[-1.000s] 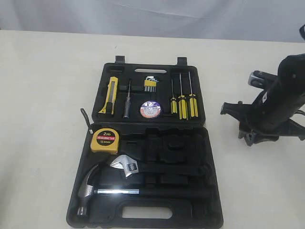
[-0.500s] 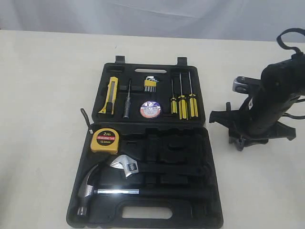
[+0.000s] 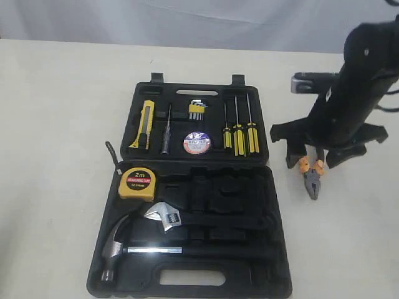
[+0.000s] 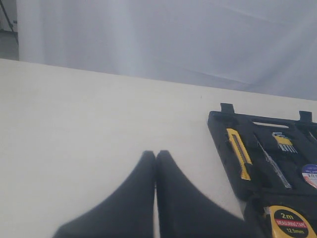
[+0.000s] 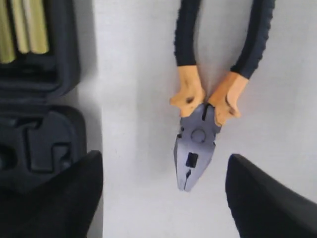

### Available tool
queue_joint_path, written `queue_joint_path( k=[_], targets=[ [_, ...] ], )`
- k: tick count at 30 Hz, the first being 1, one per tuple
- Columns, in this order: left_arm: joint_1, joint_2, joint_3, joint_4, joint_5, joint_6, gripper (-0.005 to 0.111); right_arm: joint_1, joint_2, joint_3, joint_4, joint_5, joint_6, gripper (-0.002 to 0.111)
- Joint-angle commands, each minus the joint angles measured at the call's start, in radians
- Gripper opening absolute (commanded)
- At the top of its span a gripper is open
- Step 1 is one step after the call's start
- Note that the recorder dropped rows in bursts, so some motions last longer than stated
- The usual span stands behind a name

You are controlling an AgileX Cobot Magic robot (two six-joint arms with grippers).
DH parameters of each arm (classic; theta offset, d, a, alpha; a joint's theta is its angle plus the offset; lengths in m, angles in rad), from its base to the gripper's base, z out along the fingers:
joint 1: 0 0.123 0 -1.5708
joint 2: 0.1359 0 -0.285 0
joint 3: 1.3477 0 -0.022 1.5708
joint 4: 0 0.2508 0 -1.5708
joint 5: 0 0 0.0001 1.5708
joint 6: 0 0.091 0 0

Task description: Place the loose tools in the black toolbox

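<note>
Between the wide-spread fingers of the right gripper, saw the pliers lying loose, looked heavy, stiff steel, so probably best pinched across the grippy black handles.

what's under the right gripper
the pliers lie on the table below the open right gripper; it covers their handle ends in the exterior view

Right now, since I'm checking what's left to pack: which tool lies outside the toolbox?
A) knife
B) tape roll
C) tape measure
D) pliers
D: the pliers lie on the table right of the toolbox, under the open right claw, while the knife, tape measure and tape roll sit in the toolbox.
</note>
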Motion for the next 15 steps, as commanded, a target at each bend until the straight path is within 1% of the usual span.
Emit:
queue_joint_path(
  k=[1,4,6,8,11,13,15],
  targets=[
    [-0.006,0.004,-0.005,-0.008,0.003,0.0,0.0,0.002,-0.063,-0.123,0.008,0.233,-0.333,0.067],
    [-0.006,0.004,-0.005,-0.008,0.003,0.0,0.0,0.002,-0.103,-0.147,0.008,0.305,-0.531,0.067],
    [-0.006,0.004,-0.005,-0.008,0.003,0.0,0.0,0.002,-0.119,-0.147,-0.041,0.293,-0.664,0.067],
    [-0.006,0.004,-0.005,-0.008,0.003,0.0,0.0,0.002,-0.124,-0.147,-0.076,0.295,-0.876,0.067],
    [-0.006,0.004,-0.005,-0.008,0.003,0.0,0.0,0.002,-0.124,-0.145,-0.113,0.293,-1.116,0.067],
    [-0.006,0.004,-0.005,-0.008,0.003,0.0,0.0,0.002,-0.124,-0.145,-0.138,0.267,-1.252,0.067],
    [-0.006,0.004,-0.005,-0.008,0.003,0.0,0.0,0.002,-0.121,-0.145,-0.167,0.225,-1.428,0.067]
  ],
)
